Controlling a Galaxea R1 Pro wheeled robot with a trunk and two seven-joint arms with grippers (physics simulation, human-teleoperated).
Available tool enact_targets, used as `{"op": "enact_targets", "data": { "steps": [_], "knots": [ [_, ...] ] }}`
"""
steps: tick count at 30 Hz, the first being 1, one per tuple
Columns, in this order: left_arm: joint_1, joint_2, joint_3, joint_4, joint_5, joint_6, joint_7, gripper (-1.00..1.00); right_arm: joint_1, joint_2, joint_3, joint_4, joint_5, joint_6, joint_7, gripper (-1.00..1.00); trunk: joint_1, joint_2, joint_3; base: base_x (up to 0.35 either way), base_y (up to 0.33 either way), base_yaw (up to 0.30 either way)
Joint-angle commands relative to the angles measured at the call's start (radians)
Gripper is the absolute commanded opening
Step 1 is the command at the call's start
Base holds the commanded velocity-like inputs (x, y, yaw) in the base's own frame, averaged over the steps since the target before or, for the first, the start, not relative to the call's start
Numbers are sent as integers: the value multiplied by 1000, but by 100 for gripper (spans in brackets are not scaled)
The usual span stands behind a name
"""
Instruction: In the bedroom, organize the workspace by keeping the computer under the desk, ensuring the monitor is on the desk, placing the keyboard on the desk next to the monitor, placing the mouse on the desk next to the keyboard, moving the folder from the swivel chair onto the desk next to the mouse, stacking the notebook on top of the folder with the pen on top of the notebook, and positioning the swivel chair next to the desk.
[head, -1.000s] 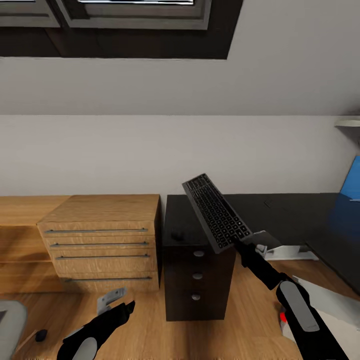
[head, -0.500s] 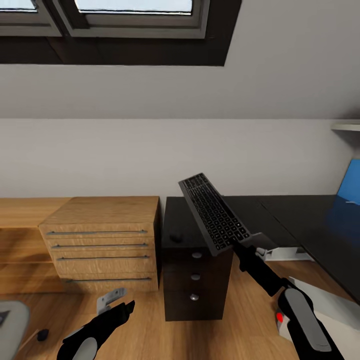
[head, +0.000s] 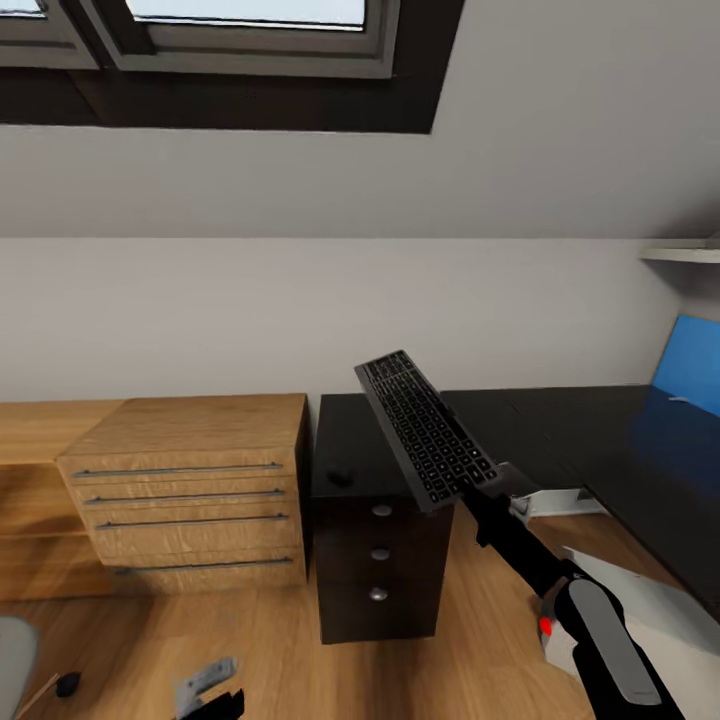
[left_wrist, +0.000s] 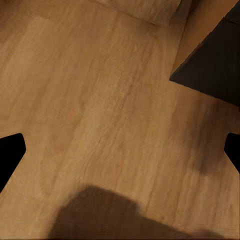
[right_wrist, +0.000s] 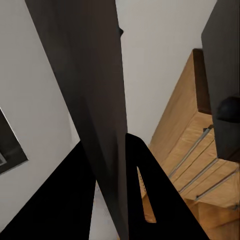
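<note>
Keyboard (head: 425, 432) is up in the air, pinched at its near end by the right gripper (head: 493, 487), tilted steeply with the keys facing left and its far end pointing at the grey wall. It hangs over the left end of the black desk (head: 560, 425), not touching the top. In the right wrist view the keyboard (right_wrist: 92, 95) runs edge-on between the two black fingers (right_wrist: 145, 200), which are clamped tight on it.

Mouse (head: 341, 477) sits on the desk near its front-left corner, right above the drawers with the silver knobs (head: 381, 510). A light wood drawer unit (head: 190, 490) stands just beside the desk's left end.

Left gripper (head: 208, 690) is low over the plank floor (left_wrist: 115, 115), and its black fingertips (left_wrist: 10, 155) are spread wide with nothing between them. A bit of the blue wall panel (head: 688, 363) shows behind the far right of the desk.
</note>
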Motion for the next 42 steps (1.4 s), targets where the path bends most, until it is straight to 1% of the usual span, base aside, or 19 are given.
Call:
{"op": "enact_targets", "data": {
  "steps": [1,2,3,4,7,13,19,33,42],
  "knots": [
    [-1,2,-20,25,-14,-51,-21,100,-1,1,-1,9,-7,5,3,-100,0,-1,-1,0,0,-259],
    [-1,2,-27,35,-22,-73,-34,100,-1,1,-1,13,-7,4,3,-100,0,-1,-1,0,0,-260],
    [-1,0,-41,62,-39,-121,-62,100,0,2,-1,21,-7,2,3,-100,0,-1,-1,0,0,-262],
    [-1,-2,-49,93,-51,-147,-76,100,-1,2,0,26,-7,0,2,-100,0,-1,-1,0,0,-263],
    [-1,-4,-59,135,-62,-168,-89,100,-1,3,0,31,-6,-3,2,-100,0,-1,-1,0,0,-265],
    [-1,-5,-64,150,-65,-176,-92,100,-1,3,0,36,-6,-3,0,-100,0,-1,-1,-26,13,-268],
    [-1,-5,-66,172,-67,-177,-92,100,0,2,-1,36,-7,0,0,-100,0,-1,-2,-203,114,-203],
    [-2,-6,-67,181,-68,-177,-92,100,-1,-2,-2,36,-11,9,2,-100,0,-1,-2,-40,15,-16],
    [-1,-6,-67,182,-68,-177,-92,100,0,-5,-2,37,-26,10,3,-100,0,-1,-2,0,0,0]
  ]
}}
